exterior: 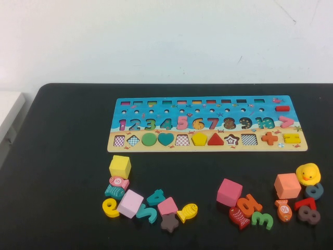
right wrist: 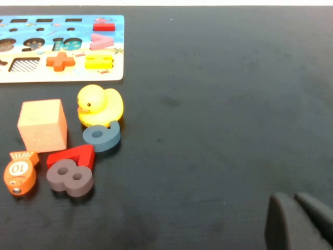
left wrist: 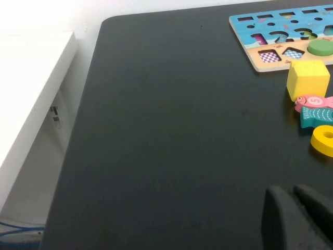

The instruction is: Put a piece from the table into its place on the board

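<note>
The long blue and beige board (exterior: 118, 112) lies at the back of the black table (exterior: 67, 156). A small flat yellow pentagon piece (exterior: 199, 138) sits in its five-sided cut-out on the beige strip, between a checkered square and the red triangle (exterior: 216, 139). Neither arm appears in the high view. My left gripper (left wrist: 289, 191) hovers shut and empty over bare table, short of the board's left end (left wrist: 250, 23). My right gripper (right wrist: 292, 198) is also shut and empty, over bare table to the right of the board (right wrist: 117, 47).
Loose pieces lie in front of the board: a yellow cube (exterior: 119, 166), a lilac cube (exterior: 130, 203), numerals and fish at the left; a pink cube (exterior: 229, 191), a salmon cube (exterior: 287, 186), a yellow duck (exterior: 308, 173) and numerals at the right. A white shelf (exterior: 8, 112) adjoins the table's left edge.
</note>
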Robot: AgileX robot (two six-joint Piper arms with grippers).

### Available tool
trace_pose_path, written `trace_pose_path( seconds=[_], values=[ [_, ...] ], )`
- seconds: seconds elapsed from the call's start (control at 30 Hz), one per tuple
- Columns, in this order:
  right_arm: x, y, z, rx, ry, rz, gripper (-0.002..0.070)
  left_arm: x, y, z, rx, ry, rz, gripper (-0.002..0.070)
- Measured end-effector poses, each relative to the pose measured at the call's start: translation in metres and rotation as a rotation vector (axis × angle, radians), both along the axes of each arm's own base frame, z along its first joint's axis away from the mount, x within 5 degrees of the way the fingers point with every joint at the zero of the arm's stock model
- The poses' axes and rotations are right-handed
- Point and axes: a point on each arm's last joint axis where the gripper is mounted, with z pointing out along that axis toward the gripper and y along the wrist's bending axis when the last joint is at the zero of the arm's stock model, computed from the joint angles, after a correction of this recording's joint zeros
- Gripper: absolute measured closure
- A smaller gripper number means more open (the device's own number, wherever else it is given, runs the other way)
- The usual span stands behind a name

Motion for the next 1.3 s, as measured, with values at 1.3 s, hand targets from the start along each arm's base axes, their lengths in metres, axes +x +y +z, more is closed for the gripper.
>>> trace_pose_path(
  seconds=[1.3],
  values=[
    [0.0, 0.0007, -0.0003, 0.026, 0.0, -0.002, 0.0658, 0.0, -0.0002, 0.0, -0.004, 0.0, 0.0, 0.0676]
  ],
)
